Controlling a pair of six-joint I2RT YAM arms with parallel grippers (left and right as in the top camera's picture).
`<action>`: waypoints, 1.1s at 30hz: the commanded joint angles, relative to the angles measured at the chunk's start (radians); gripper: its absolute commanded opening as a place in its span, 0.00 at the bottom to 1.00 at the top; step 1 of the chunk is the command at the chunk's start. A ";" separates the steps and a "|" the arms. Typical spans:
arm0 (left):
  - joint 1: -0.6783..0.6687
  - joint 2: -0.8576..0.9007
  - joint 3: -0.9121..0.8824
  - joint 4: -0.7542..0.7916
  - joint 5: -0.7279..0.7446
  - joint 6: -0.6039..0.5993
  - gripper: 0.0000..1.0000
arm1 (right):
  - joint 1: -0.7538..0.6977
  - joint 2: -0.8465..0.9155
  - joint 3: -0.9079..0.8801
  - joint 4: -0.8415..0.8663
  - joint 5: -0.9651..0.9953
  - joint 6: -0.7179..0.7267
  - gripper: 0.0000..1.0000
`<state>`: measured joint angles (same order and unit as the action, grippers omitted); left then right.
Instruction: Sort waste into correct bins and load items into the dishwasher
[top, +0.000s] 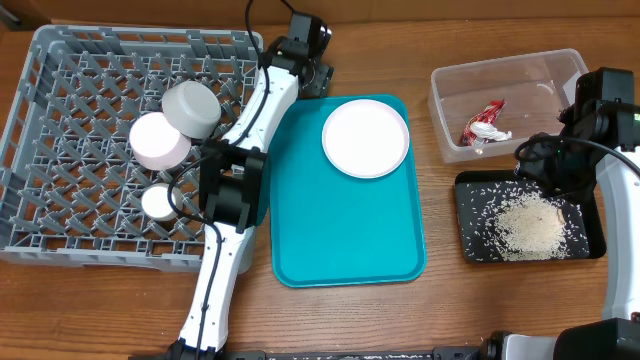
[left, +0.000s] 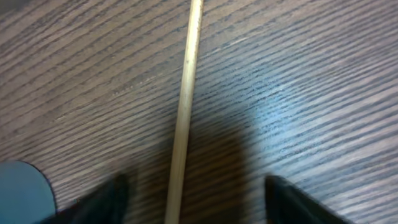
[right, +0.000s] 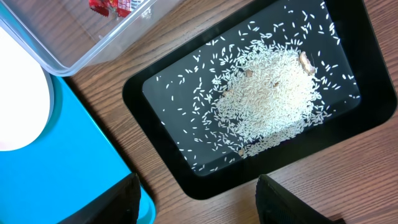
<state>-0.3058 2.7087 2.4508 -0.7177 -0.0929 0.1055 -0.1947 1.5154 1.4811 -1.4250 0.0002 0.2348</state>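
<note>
Got the left gripper (left: 198, 200) pointing down at bare wooden table (left: 311, 93), fingers (left: 102, 205) spread wide. Seeing one wooden chopstick (left: 185, 99) flat on the wood, running straight ahead from between the fingers, nearer one than the other, touching neither. Pinching nothing. Spotted a teal tray (left: 22, 190) corner just beside one fingertip.

From overhead, can't make out the fingertips under the wrist; placing that hand just past the tray's far edge. White plate (top: 365, 138) on the tray, behind and to the right of the hand. Dish rack (top: 60, 150) off to its left, holding grey bowl (top: 190, 107) and pale pink bowl (top: 158, 140) touching each other, plus small white cup (top: 158, 202) close by the elbow. All three well apart from the fingers.

Got the right gripper (right: 199, 205) spread too, nothing between its fingers (right: 292, 205). Black tray (right: 280, 152) directly ahead, near rim just in front of the tips. Rice (right: 267, 99) heaped mid-tray, loose grains scattered around the heap, a few brownish bits mixed in. Clear tub (top: 540, 85) further ahead and left of that hand, with the red-and-white wrapper (top: 487, 124) lying inside. Teal tray edge just left of the left fingertip.
</note>
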 joint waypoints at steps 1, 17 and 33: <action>0.004 0.051 0.018 -0.019 0.016 -0.008 0.56 | -0.002 -0.021 0.024 0.005 -0.001 -0.002 0.61; 0.005 0.063 0.016 -0.068 0.014 -0.016 0.38 | -0.002 -0.021 0.024 0.004 -0.001 -0.002 0.61; 0.012 0.085 0.012 -0.097 0.016 -0.016 0.15 | -0.002 -0.021 0.024 0.000 -0.001 -0.002 0.61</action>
<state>-0.3031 2.7224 2.4756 -0.7864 -0.0711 0.0872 -0.1947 1.5154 1.4811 -1.4258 -0.0002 0.2348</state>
